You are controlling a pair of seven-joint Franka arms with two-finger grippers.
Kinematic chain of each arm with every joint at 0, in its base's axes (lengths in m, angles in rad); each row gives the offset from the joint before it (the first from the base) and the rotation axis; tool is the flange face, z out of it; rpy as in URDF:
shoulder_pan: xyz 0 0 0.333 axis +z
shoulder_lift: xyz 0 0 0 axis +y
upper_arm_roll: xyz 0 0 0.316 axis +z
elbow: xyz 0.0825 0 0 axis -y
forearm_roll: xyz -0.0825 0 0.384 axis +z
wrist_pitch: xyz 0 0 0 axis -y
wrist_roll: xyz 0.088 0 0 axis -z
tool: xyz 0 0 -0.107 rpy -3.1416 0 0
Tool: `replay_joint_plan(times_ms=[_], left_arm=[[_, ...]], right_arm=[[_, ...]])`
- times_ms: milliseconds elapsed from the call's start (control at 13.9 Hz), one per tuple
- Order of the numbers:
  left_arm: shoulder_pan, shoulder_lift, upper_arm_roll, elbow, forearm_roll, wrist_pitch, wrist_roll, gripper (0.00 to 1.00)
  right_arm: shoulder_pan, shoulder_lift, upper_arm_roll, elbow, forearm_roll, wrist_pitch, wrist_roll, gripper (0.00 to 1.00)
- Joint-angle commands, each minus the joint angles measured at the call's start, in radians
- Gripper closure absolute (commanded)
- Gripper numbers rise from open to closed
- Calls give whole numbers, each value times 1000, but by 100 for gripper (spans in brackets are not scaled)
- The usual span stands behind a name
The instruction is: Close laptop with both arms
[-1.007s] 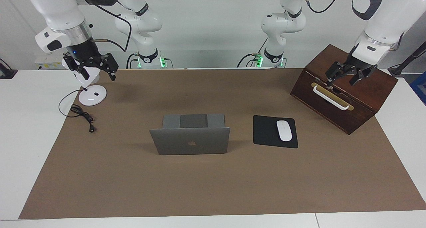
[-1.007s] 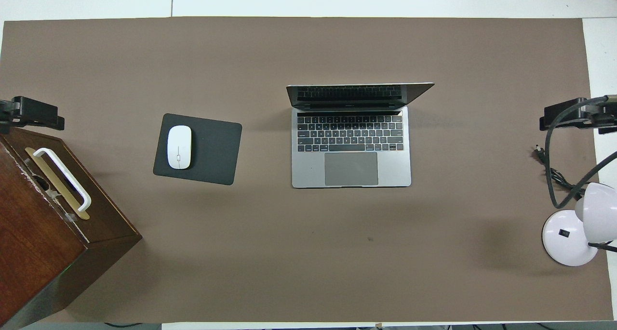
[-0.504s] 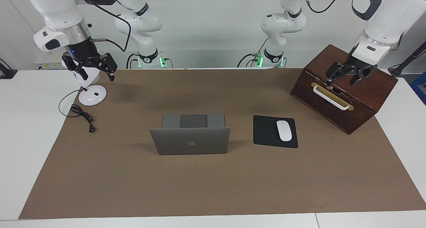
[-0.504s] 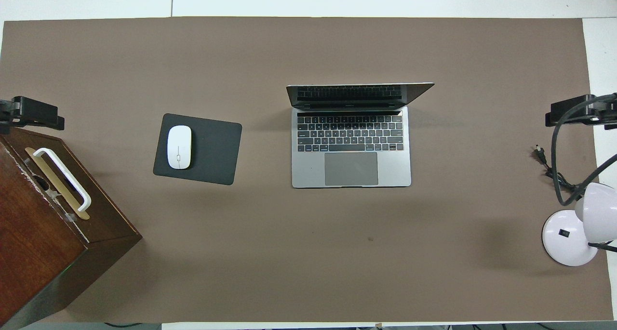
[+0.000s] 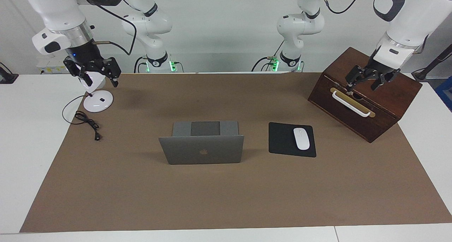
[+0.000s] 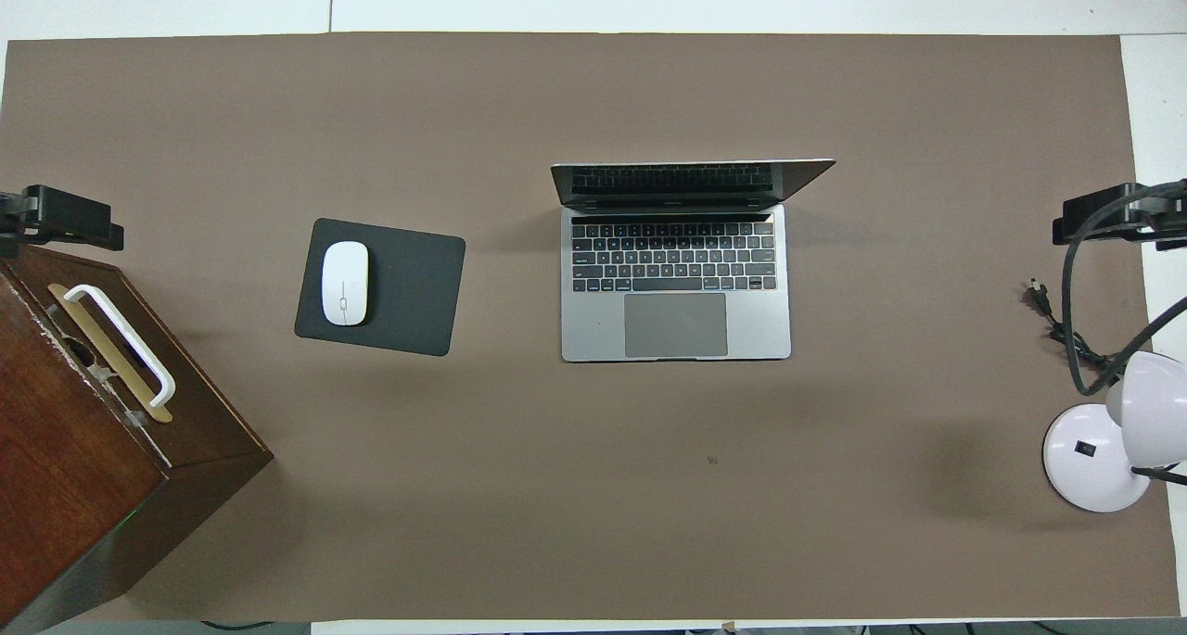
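Slim silver-grey metal laptop sits open mid-mat, lid upright with its long edge running between the arms, both well apart from it: empty, spread-fingered left gripper over the brown wooden box, right gripper, also empty and unclenched, above the white lamp base.

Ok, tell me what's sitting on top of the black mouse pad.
A white mouse lies on the mouse pad, at its end toward the wooden box. Nothing else is on it. The patch under the mouse is covered.

left gripper: raised, jaws open | right gripper: raised, jaws open, nothing held
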Motion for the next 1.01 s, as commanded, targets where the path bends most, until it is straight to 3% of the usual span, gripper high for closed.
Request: replay_joint_plan(times_ms=[0, 288, 504, 935], left_arm=[[-2, -13, 4, -6, 7, -1, -7, 0], [4, -15, 7, -9, 7, 15, -17, 0], [4, -18, 6, -11, 5, 20, -21, 0], [2, -27, 4, -26, 7, 16, -19, 0]], right_arm=[[-13, -21, 1, -32, 21, 22, -34, 8], [-24, -10, 1, -29, 16, 34, -37, 26], [-30, -2, 1, -12, 15, 32, -58, 61], [-44, -1, 1, 1, 13, 32, -80, 100]])
